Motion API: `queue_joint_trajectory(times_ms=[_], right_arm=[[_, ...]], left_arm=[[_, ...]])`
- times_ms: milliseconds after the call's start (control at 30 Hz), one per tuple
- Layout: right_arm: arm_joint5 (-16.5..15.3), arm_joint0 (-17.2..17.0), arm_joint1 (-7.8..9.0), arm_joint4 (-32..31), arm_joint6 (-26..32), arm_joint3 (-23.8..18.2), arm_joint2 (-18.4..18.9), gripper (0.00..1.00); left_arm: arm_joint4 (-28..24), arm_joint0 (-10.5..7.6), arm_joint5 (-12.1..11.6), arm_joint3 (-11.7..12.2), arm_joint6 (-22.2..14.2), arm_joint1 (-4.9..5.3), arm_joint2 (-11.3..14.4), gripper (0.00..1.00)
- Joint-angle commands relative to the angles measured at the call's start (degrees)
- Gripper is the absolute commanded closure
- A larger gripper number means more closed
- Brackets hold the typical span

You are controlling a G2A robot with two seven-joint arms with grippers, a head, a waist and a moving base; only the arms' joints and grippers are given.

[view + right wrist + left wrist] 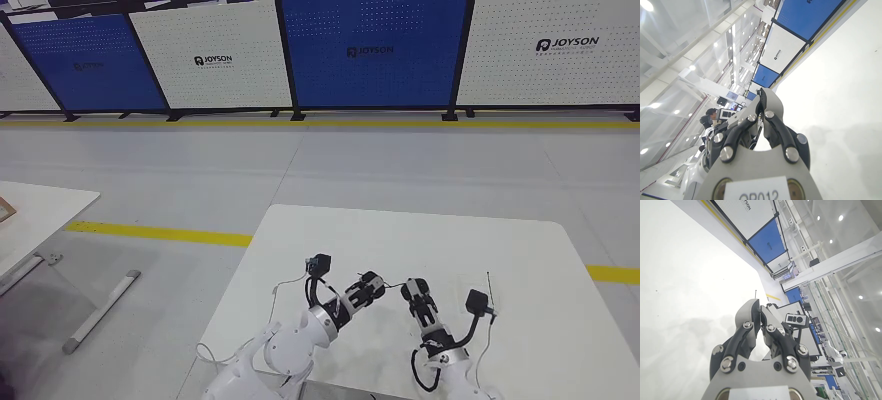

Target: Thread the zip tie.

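Both left claw and right claw pinch the zip tie.

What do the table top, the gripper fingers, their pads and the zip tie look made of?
Table: smooth matt white, likely laminate board; shadows show soft, no glare. Fingers of the left gripper: pale grey matt shells, plastic or coated metal, unclear; bright steel-looking screws. Pad of the right gripper: black, ribbed, probably rubber. Zip tie: thin black strip between both grippers, probably nylon.

Thin dark zip tie — short, near-level, pinched at both ends
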Motion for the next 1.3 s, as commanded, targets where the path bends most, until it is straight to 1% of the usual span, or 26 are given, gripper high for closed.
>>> queue_joint_trajectory(times_ms=[0,167,233,333,367,633,700,733,800,833,900,967,1067,1267], right_arm=[[-0.3,0.1,0.02,0.2,0.4,0.1,0.0,0.0],[-1.8,-0.1,0.11,-0.1,0.7,0.6,0.1,0.0],[-2.1,-0.3,0.19,-0.4,0.7,0.8,0.3,0.0],[-3.5,-0.7,0.31,-0.5,0.5,1.1,0.8,0.0],[-4.8,-1.0,0.29,0.1,-0.4,1.2,0.9,0.0],[-4.8,-1.0,0.29,0.1,-0.4,1.2,0.9,0.0],[-3.3,-0.4,0.41,-2.7,-0.9,2.0,1.4,0.0],[-3.3,0.1,0.49,-4.3,-0.4,2.2,1.3,0.0],[-4.3,0.5,0.7,-6.2,0.3,2.8,1.7,0.0],[-4.9,0.9,1.0,-10.1,0.9,3.2,2.2,0.0],[-5.5,1.1,1.36,-14.6,1.7,3.4,2.5,0.0],[-7.0,1.3,1.76,-19.3,2.6,3.3,2.8,0.0],[-8.4,1.1,1.87,-19.6,0.8,3.2,3.3,0.0],[-8.4,1.1,1.87,-19.6,0.8,3.2,3.3,0.0]], left_arm=[[-0.7,0.05,0.3,-0.1,0.9,-0.08,-0.2,1.0],[-3.9,0.1,1.0,-0.8,4.1,-0.36,-1.4,1.0],[-4.9,0.11,1.3,-1.1,4.9,-0.42,-1.9,1.0],[-7.9,0.22,1.4,-1.8,3.9,-0.48,-2.6,1.0],[-8.4,0.26,1.4,-2.0,3.6,-0.47,-2.7,1.0],[-8.4,0.26,1.4,-2.0,3.6,-0.47,-2.7,1.0],[-8.7,0.3,1.4,-2.0,3.7,-0.5,-2.7,1.0],[-11.8,0.41,1.7,-1.9,4.0,-0.68,-3.0,1.0],[-15.8,0.28,2.4,-2.0,3.7,-0.84,-3.6,1.0],[-17.4,0.24,2.8,-2.1,3.4,-0.89,-3.9,1.0],[-20.2,0.41,3.3,-2.5,2.3,-0.94,-4.2,1.0],[-22.1,0.54,3.5,-3.1,0.7,-0.91,-4.5,1.0],[-22.7,0.69,3.5,-3.9,0.4,-0.93,-4.5,1.0],[-22.9,0.69,3.4,-3.9,0.3,-0.95,-4.4,1.0]])
